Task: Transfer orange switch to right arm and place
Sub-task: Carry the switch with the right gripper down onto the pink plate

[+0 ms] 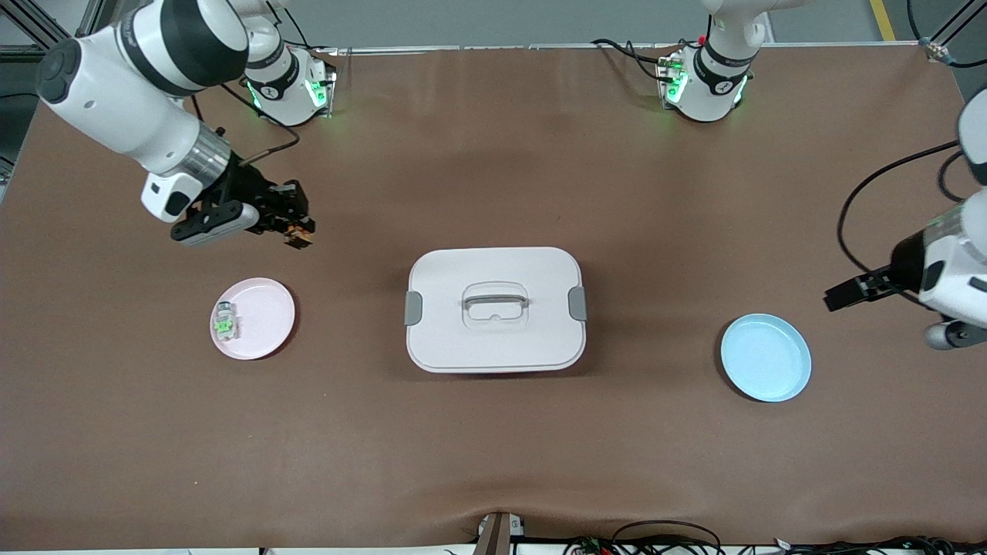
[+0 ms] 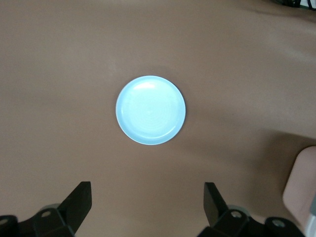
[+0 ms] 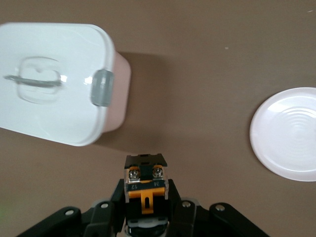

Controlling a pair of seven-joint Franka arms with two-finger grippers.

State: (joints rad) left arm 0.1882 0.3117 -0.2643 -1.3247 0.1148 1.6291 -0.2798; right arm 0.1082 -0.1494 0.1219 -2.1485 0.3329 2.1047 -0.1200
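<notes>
While the left gripper [image 1: 837, 297] hangs wide open, arm cropped at the frame's right edge, the right gripper [image 1: 297, 231] clamps the orange switch [image 1: 299, 237] at upper left over bare table [image 1: 493, 462].

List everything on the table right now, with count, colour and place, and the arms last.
orange switch: one, black with orange face, held in the right gripper above bare table, farther from the front camera than the pink plate.
pink plate: one, pink, toward the right arm's end.
clear part with green markings: one, on the pink plate.
lidded box: one, white with grey clips, mid-table.
blue plate: one, light blue, bare, toward the left arm's end.
right gripper: black, shut on the switch.
left gripper: black, open, above the table beside the blue plate.
</notes>
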